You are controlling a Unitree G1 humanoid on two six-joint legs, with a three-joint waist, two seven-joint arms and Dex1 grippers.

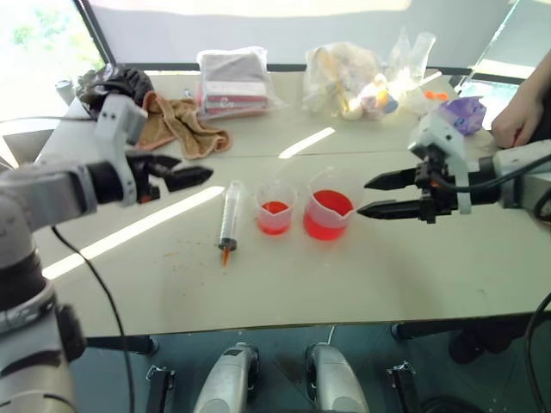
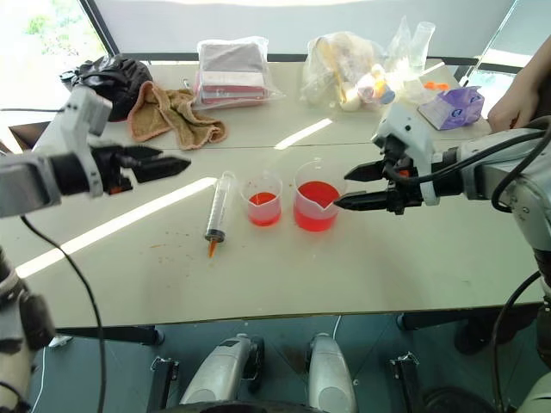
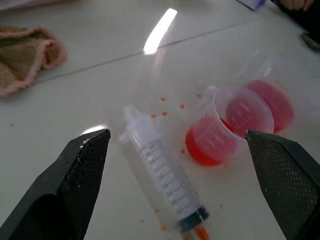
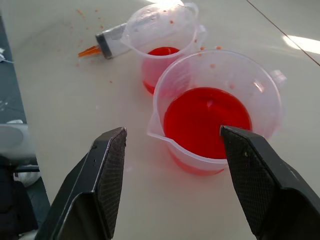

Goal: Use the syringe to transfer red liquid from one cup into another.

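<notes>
**Ana:** Pale and sunlit, the surface (image 1: pixel 413 275) carried clutter only along its far side: a tan towel (image 1: pixel 176 123), a bagged bundle of cloths (image 1: pixel 232 82), a bag of small items (image 1: pixel 349 79) and a purple packet (image 1: pixel 465 112). A person's hand (image 1: pixel 516 120) rested at the far right corner. How far along did the job look?

**Ben:** Hard to say for certain. The syringe (image 1: pixel 229 219) lay flat on the surface, orange tip toward the near edge, just left of the cups and touching neither. Its barrel looked empty. The larger cup (image 1: pixel 329 213) held a good deal of red liquid (image 4: pixel 207 120), and the smaller cup (image 1: pixel 275 206), just beside it on its left, held a shallow layer. So some liquid sat in both, but I'd judge more transfer was possible. Small red specks dotted the surface around the syringe.

**Ana:** And the claws?

**Ben:** The left claw (image 1: pixel 185 175) hung above the surface, left of the syringe, jaws spread wide and empty. The right claw (image 1: pixel 379 195) sat just right of the larger cup, jaws parted and gripping nothing.

**Ana:** Room to work?

**Ben:** Plenty. The near half of the surface lay bare out to its front edge, and the cups stood well in from every edge. The tight spot was between the two cups, which nearly touched.
</notes>
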